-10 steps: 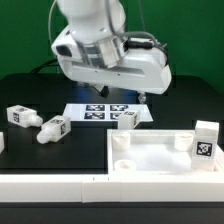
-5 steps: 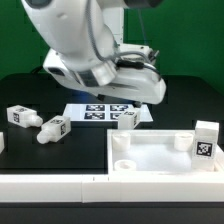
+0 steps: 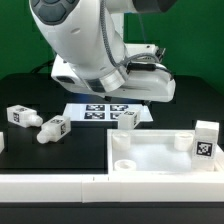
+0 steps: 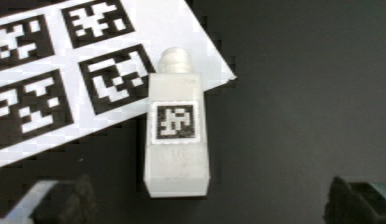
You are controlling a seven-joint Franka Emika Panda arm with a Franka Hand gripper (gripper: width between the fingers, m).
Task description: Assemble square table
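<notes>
Zero legs confirmed seated, judging from both views. Counting four short white plastic legs with square black-and-white tags. Seeing far-left leg [image 3: 18, 115] and neighbour leg [image 3: 52, 128] lying loose on the black counter [image 3: 30, 95], well apart from the white plastic square slab [image 3: 160, 158]. Third leg [image 4: 179, 125] lying flat, tag up, one end overlapping the edge of the flat white marker board [image 4: 154, 25], the rest on the counter; in the exterior view, spotted at the board's right edge, under the arm. Fourth leg [image 3: 206, 140] standing upright by the slab's near corner on the exterior view's right; can't tell whether screwed into a socket or just parked beside it. Slab sitting rim-up at the exterior view's lower right, right up against the long low white border bar [image 3: 50, 185], with the visible round corner sockets [image 3: 121, 143] looking empty. Wrist view: tool [image 4: 199, 200] released, dark fingers [image 4: 39, 200] spread wide either side of the third leg's end, touching nothing as far as can be seen. Reckon current step = lining up to pick the third leg. Left to do: grab, carry to slab, screw in, then repeat for the two loose legs and check the upright one. Early days, most of the job outstanding.
</notes>
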